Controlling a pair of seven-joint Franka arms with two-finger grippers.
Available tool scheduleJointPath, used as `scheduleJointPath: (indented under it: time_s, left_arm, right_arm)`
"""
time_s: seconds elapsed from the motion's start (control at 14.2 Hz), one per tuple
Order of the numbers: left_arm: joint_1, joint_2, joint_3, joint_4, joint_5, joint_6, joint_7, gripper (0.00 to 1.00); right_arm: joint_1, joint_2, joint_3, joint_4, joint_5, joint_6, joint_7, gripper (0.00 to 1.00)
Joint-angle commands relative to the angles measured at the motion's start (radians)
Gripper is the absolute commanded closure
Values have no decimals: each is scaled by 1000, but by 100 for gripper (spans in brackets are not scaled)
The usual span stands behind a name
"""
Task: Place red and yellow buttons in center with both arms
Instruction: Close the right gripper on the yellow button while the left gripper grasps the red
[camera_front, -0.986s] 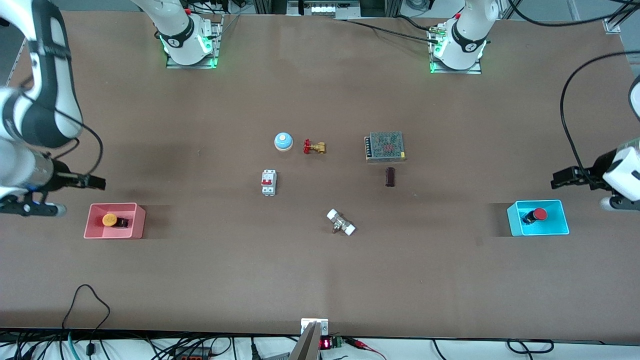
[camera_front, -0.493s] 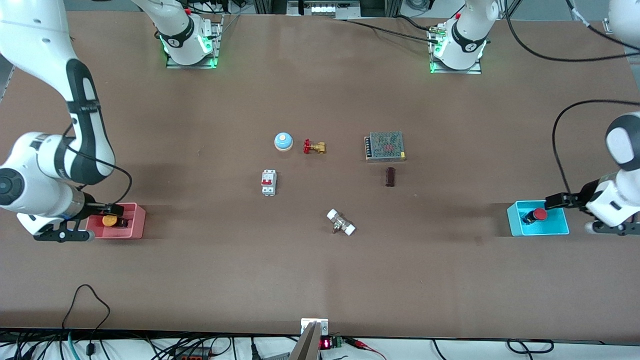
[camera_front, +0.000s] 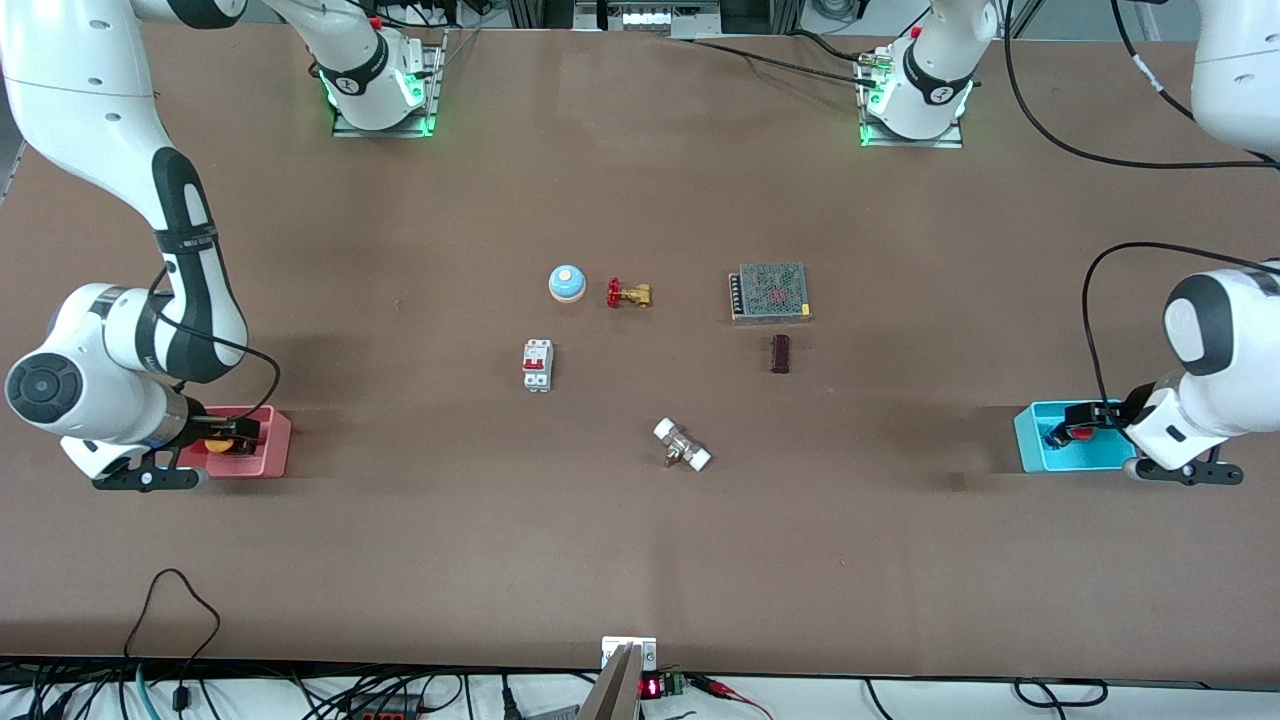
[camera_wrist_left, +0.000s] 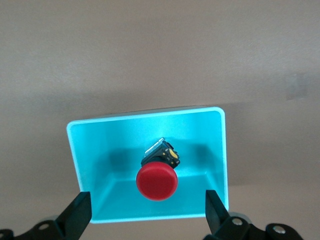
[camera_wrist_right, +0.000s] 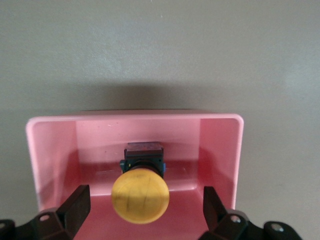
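Each hand (camera_wrist_left: 147, 215) (camera_wrist_right: 145, 212) gapes wide, still above its button (camera_wrist_left: 157, 181) (camera_wrist_right: 140, 195).

Only a red lit readout on the small display (camera_front: 650, 688) shows, its digits seemingly unreadable.

Lighting: even, bright, overhead; matte table (camera_front: 640, 560) without glare. Shadows: soft dark bands on the tabletop beside the pink tray (camera_front: 270, 455) and blue tray (camera_front: 1030, 440); in the wrist views a dim patch above each tray rim and a small shadow round each button. Green lamp glow at both arm bases. Focus: front view sharp throughout; wrist views slightly soft.
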Motion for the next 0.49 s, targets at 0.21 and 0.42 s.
scheduleJointPath:
  time_s: [0.21, 0.42]
  left_arm:
    - [-4, 36, 2, -19, 24, 56, -37, 3]
    - [-4, 37, 2, -31, 24, 56, -38, 19]
  right_arm:
    - [-32, 24, 13, 22, 0, 12, -19, 2]
    - [-32, 35, 14, 43, 1, 12, -12, 15]
